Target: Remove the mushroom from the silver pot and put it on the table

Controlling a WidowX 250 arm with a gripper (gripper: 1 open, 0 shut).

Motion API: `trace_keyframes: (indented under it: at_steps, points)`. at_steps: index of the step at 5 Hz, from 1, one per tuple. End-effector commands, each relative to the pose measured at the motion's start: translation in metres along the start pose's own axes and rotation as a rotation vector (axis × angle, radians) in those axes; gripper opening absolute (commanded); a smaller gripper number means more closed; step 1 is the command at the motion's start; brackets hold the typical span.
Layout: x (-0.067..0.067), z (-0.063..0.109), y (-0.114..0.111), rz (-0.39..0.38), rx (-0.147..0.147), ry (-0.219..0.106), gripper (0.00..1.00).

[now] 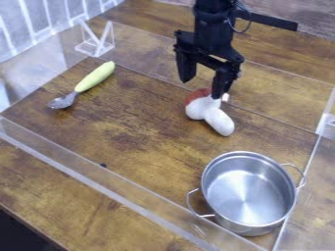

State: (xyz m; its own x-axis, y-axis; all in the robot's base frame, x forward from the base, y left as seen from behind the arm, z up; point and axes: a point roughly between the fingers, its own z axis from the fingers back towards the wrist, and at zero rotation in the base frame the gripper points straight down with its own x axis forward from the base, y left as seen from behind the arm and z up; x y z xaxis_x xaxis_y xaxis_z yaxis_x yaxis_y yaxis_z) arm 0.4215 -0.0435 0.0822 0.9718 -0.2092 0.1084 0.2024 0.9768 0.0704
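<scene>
The mushroom (211, 111) lies on its side on the table (131, 118), reddish cap toward the back, white stem pointing front right. My gripper (206, 86) hangs just above and behind the cap, pointing down, open, with nothing between its black fingers (187, 71). The silver pot (249, 192) stands at the front right with nothing inside, well apart from both the mushroom and the gripper.
A small grey spoon (62, 100) with a yellow handle lies at the left. A clear plastic wall (92, 162) runs along the front and sides of the work area. A white wire stand (94, 39) sits at the back left.
</scene>
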Motion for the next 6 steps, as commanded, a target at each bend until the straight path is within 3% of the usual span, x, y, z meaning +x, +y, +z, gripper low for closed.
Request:
trace_keyframes:
  at_steps: [1,3,4,6]
  points:
    - [0.022,0.015,-0.003,0.014,0.005,-0.053,1.00]
    - [0.024,0.001,0.002,0.080,0.023,-0.029,1.00]
    - [0.019,0.018,0.018,0.139,0.031,-0.034,1.00]
    - [0.009,0.035,0.026,0.317,0.053,-0.042,1.00]
